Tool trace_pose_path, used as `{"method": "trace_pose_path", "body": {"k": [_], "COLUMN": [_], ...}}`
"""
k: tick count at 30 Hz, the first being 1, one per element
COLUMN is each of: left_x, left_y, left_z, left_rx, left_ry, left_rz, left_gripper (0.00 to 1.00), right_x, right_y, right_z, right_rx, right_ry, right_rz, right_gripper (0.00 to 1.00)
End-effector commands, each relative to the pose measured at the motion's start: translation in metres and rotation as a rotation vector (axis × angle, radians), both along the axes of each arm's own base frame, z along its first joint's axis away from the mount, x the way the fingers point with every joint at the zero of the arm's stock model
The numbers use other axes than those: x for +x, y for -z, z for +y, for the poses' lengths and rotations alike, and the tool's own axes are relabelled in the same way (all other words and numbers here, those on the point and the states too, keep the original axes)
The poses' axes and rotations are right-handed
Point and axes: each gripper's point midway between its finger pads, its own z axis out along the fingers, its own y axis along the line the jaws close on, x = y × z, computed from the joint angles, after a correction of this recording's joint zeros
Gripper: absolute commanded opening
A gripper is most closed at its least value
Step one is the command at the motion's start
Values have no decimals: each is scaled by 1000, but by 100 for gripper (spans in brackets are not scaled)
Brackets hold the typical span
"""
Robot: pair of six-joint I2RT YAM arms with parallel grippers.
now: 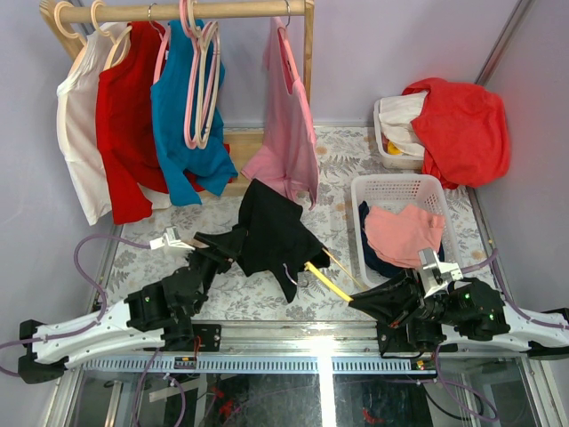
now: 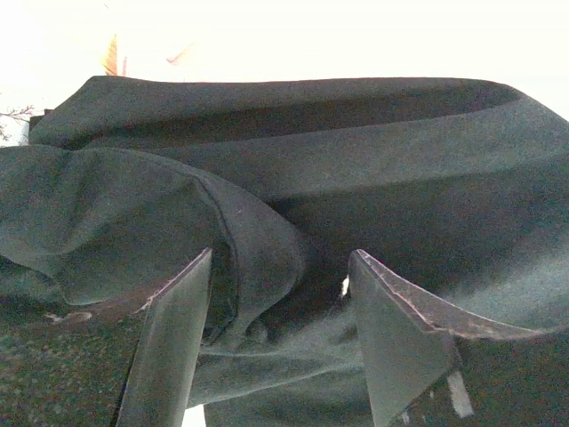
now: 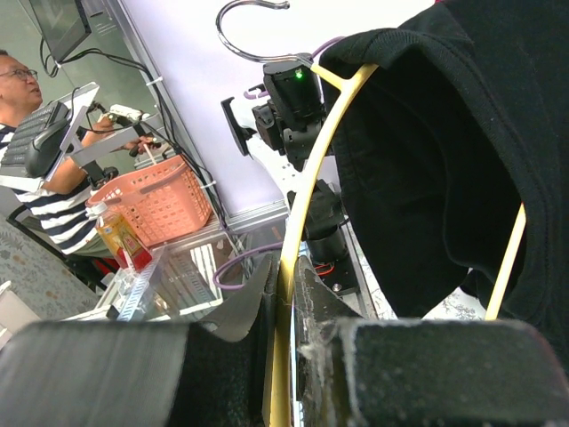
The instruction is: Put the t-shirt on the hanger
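Right claw [image 3: 284,307] comes first: its wrist camera shows us both jaws pressed together on a thin yellow arm of the hanger [image 3: 313,169]. From that grip the bar curves up to a metal hook [image 3: 253,7], which is partly cut off by the top of the frame. The black t-shirt [image 3: 444,160] is draped over the hanger's other side. Only a short yellow piece emerges below the cloth near the right edge, and the rest is covered.

In the top view the right claw [image 1: 357,301] holds the hanger [image 1: 327,281] well up over the floral table [image 1: 356,160], and the t-shirt [image 1: 267,227] rises in a dark peak over it. How far the hanger reaches inside the shirt is hidden from us.

Left claw [image 2: 280,329] has its jaws apart with a thick fold of the t-shirt [image 2: 311,160] between them. A chink of light shows beside the right-hand finger [image 2: 400,347], so the cloth is not squeezed across the gap. The background above is washed out. From above, the left claw [image 1: 227,245] sits at the shirt's outstretched left corner, and dark cloth against dark fingers makes the contact hard to read.

Further out stands a white basket [image 1: 391,185] holding a pink cloth [image 1: 404,233] over something dark. Behind it, a bin [image 1: 384,147] is overflowing with a red garment [image 1: 458,124]. On the wooden rail [image 1: 240,11] hang a white top, a red shirt, a teal shirt [image 1: 178,124], a pink shirt [image 1: 289,124] and some empty pink hangers [image 1: 200,80].
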Motion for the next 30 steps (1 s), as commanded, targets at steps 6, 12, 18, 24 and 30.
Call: {"method": "trace_pose_path", "body": {"k": [6, 12, 18, 24, 30], "left_x": [11, 13, 9, 1, -6], "left_y": [-5, -21, -76, -165, -237], "left_z": [11, 13, 1, -13, -7], "left_rx": [-78, -52, 64, 146, 189], "left_ry": [-101, -109, -20, 90, 124], "left_rz": [-13, -34, -93, -193, -295], "left_gripper": [41, 8, 0, 0, 0], "right_x": [0, 0, 1, 0, -1], "right_y": [-67, -67, -65, -64, -65], "right_z": [-30, -30, -30, -32, -37], "right_rx": [222, 221, 208, 191, 164], "right_ry": [18, 19, 23, 20, 18], "right_rz": [-56, -56, -54, -52, -53], "right_gripper": [0, 0, 0, 0, 0]}}
